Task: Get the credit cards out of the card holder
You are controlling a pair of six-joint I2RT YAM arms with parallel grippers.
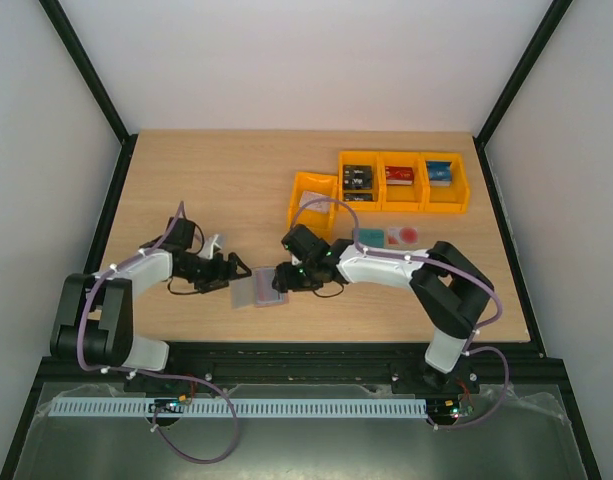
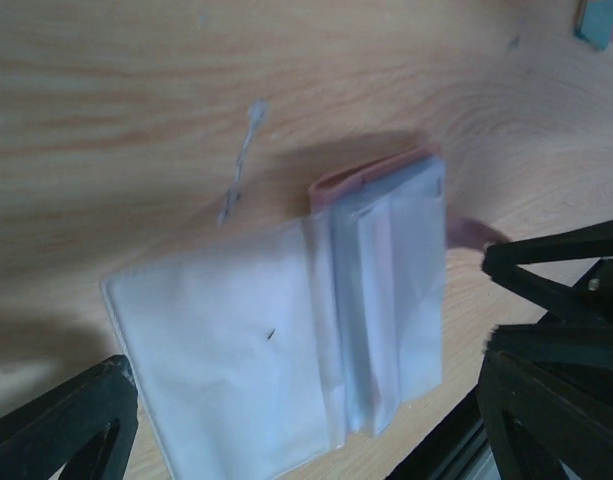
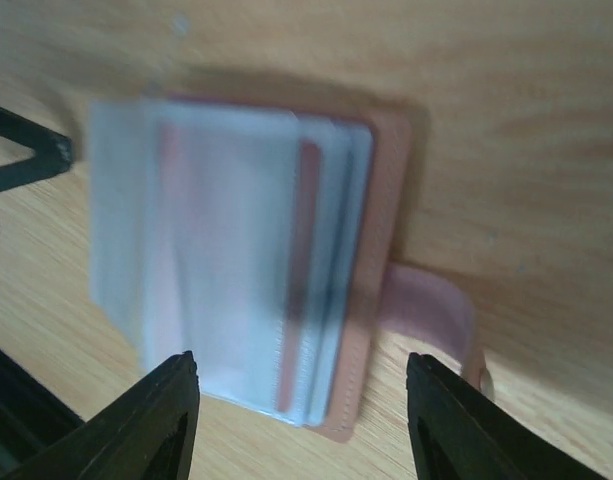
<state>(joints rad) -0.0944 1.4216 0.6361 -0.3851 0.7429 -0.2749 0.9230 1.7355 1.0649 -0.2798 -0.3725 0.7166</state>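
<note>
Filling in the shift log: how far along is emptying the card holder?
Done: the card holder lies open, clear sleeves fanned out. In hand: left claw and right claw flank it, both open, gripping nothing. Left: only the holder's reddish cover shows through the sleeves, so no cards remain to pull out.

The wooden surface (image 1: 186, 180) carries the open card holder (image 1: 258, 290). Beyond it to the right lie a teal card (image 1: 369, 237) and a red-and-white card (image 1: 405, 237); farther back stand four orange bins (image 1: 382, 190).
</note>
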